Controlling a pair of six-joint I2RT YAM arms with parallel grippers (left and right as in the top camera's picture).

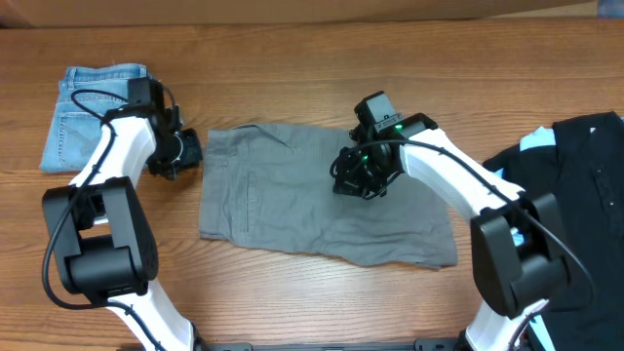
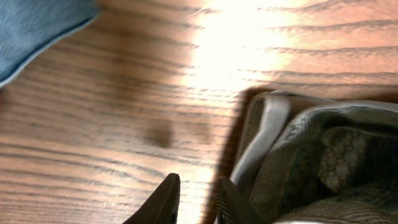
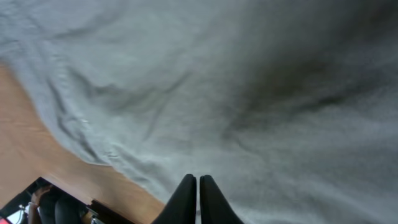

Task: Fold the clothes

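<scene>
With the left gripper (image 2: 198,186) narrowly spread beside the grey-khaki cotton shorts (image 1: 292,210) and the right gripper (image 3: 197,182) pressed together mid-fabric, a missed edge grasp risks a bunched fold.

The table (image 1: 292,312) was grained wood with a smooth, faintly shiny finish that threw back the light. The grey-khaki shorts (image 1: 312,214) were matt woven cotton, soft and creased, the weave coarse up close. The blue shorts (image 1: 88,112) looked like faded denim. The dark garment (image 1: 585,175) was matt black cloth. The arm shells (image 1: 439,161) were smooth, glossy white plastic.
</scene>
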